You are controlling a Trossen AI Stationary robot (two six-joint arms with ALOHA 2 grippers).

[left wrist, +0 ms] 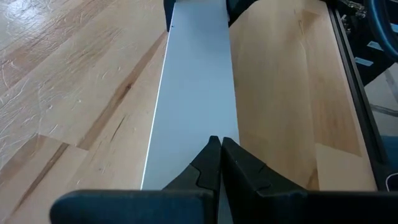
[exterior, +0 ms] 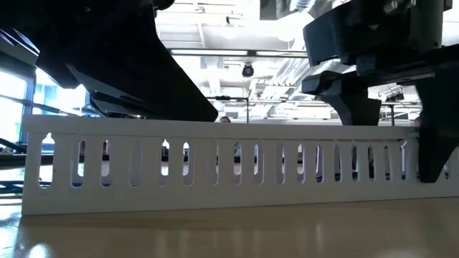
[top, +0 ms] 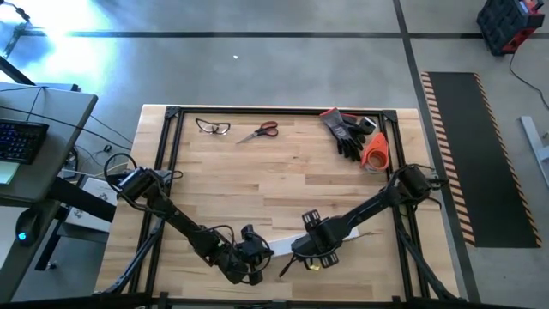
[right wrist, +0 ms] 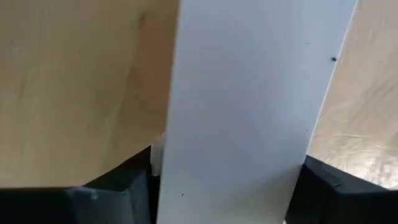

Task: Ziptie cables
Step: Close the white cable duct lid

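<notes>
A white slotted channel [top: 287,243] lies flat near the table's near edge and stands across the low view [exterior: 215,172]. My right gripper [top: 314,247] is open around it near its middle. My left gripper [left wrist: 221,142] is shut, with its tips over the left end of the channel's flat top [left wrist: 196,81]. Of the cables I see only a thin dark strand [top: 286,269] on the table on the near side of the channel. The rest is hidden. My left gripper's shut tips stand right over the channel's top at its left end; I cannot tell whether they touch it. My right gripper straddles the channel from above, fingers across its length. One finger [right wrist: 127,180] is on one long side [right wrist: 171,155] and the other finger [right wrist: 339,186] on the opposite side. The channel rests on the table.
Along the far side lie safety glasses [top: 213,128], red-handled scissors [top: 260,131], black gloves [top: 347,133] and an orange tape roll [top: 375,153]. A black frame [top: 171,137] borders the wooden table. Bare wood lies between these and the arms.
</notes>
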